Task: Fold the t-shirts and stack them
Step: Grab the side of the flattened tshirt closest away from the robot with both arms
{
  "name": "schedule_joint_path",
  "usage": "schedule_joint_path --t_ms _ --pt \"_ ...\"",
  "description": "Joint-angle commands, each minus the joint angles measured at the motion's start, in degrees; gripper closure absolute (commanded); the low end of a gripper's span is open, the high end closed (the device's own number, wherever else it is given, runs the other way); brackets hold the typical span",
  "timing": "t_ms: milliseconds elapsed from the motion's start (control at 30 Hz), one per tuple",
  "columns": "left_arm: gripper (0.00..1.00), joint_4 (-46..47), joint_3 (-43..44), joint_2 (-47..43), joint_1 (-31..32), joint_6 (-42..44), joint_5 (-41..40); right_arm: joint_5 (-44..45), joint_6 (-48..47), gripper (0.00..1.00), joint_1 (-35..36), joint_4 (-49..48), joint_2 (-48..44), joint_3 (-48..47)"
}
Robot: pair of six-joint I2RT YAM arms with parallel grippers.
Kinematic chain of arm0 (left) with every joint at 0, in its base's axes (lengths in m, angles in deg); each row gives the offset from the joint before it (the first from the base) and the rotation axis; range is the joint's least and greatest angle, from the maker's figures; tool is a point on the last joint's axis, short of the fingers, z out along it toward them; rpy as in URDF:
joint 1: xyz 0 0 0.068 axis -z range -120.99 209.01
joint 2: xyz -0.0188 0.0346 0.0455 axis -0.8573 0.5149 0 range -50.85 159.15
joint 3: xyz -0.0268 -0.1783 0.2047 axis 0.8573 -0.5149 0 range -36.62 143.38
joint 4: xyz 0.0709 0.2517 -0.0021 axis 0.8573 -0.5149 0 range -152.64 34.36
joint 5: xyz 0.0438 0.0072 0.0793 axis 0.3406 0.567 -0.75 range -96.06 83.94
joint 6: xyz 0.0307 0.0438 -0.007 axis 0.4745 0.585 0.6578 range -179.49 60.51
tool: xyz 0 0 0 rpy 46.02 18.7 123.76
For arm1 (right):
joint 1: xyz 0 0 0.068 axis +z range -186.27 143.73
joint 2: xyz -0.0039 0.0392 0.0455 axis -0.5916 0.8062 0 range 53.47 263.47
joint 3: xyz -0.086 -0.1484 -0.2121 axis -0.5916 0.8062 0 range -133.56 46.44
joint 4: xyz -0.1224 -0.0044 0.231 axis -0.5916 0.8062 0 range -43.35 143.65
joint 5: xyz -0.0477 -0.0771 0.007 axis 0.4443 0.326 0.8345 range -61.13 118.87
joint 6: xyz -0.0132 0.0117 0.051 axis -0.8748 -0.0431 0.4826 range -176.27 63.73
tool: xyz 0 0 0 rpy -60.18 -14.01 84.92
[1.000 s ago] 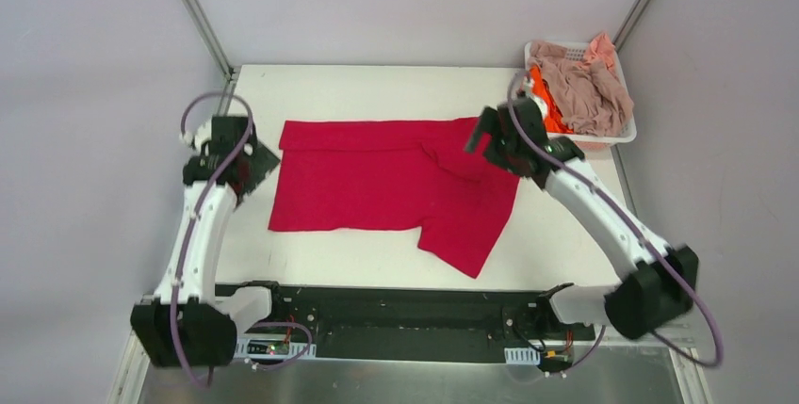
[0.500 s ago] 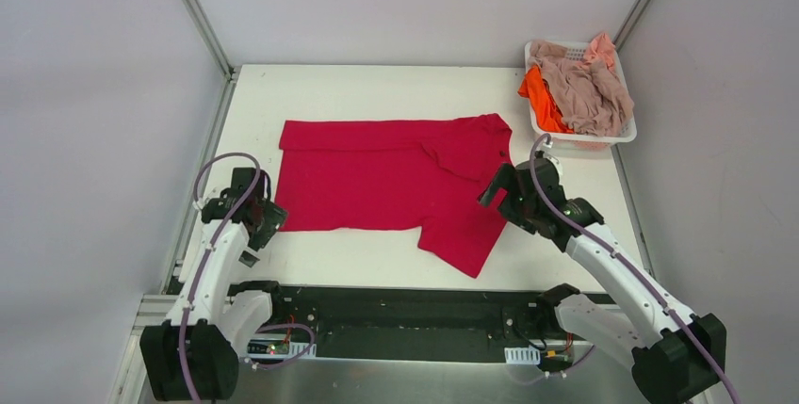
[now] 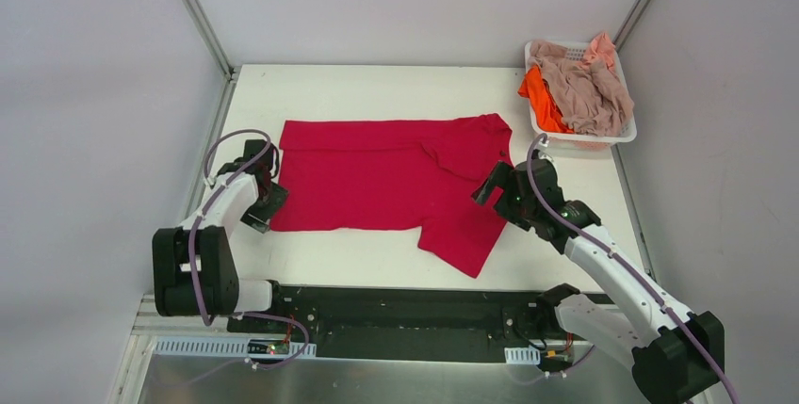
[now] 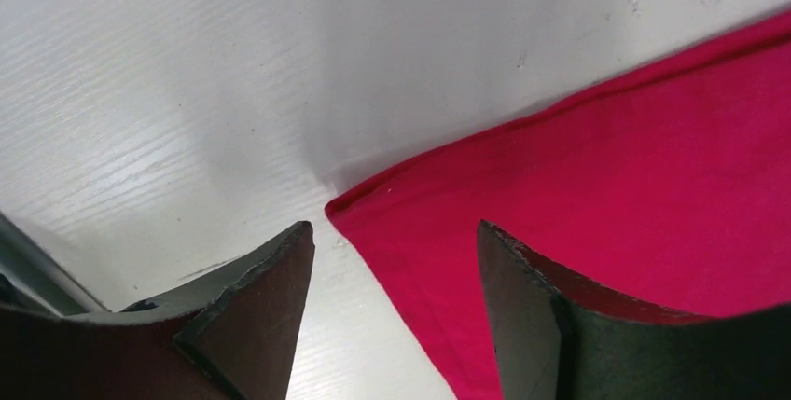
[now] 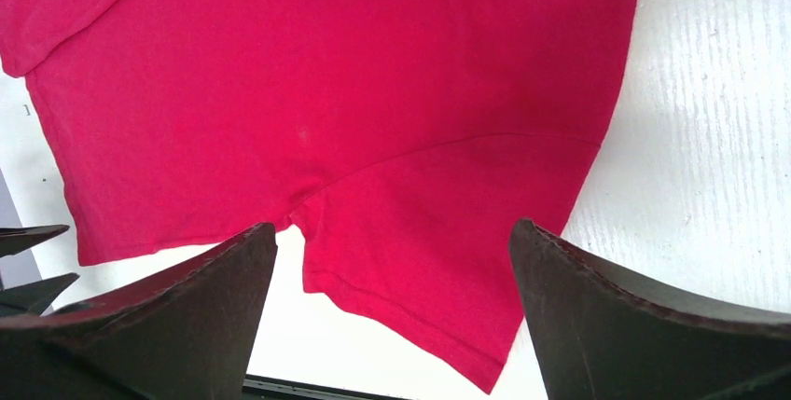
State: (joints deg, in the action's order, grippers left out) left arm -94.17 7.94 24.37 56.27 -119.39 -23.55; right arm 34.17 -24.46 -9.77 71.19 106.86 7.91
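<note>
A crimson red t-shirt (image 3: 396, 183) lies spread flat on the white table (image 3: 377, 93), one sleeve pointing toward the near edge. My left gripper (image 3: 267, 208) is open and low over the shirt's near left corner (image 4: 354, 209), one finger (image 4: 252, 311) over bare table, the other over cloth. My right gripper (image 3: 494, 185) is open above the shirt's right side; its view shows the sleeve (image 5: 448, 260) between the fingers. An orange t-shirt (image 3: 542, 98) and pinkish-beige t-shirts (image 3: 589, 88) are heaped in the basket.
The white plastic basket (image 3: 603, 137) stands at the table's far right corner. Grey walls with metal posts enclose the back and sides. A black rail (image 3: 405, 305) with the arm bases runs along the near edge.
My left arm has swung back and down to the shirt's near left corner. My right arm pulled back from the collar area toward the near right, then shifted slightly left. The shirt has not moved.
</note>
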Motion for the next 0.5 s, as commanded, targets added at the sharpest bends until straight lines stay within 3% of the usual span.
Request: schedule_joint_path --t_ms 0,333,467 --pt "0.38 3.7 1.6 3.8 -1.0 -2.3 -1.3 0.2 -1.2 0.01 0.4 -2.8 -0.3 0.6" --pt "0.49 6.2 -1.1 8.2 -1.9 -3.1 -1.5 0.6 -1.3 0.01 0.4 -2.3 0.1 0.4" --pt "0.62 8.0 -2.4 9.3 -2.4 -3.1 -1.1 0.7 -0.9 0.01 0.4 -1.3 -0.4 0.1"
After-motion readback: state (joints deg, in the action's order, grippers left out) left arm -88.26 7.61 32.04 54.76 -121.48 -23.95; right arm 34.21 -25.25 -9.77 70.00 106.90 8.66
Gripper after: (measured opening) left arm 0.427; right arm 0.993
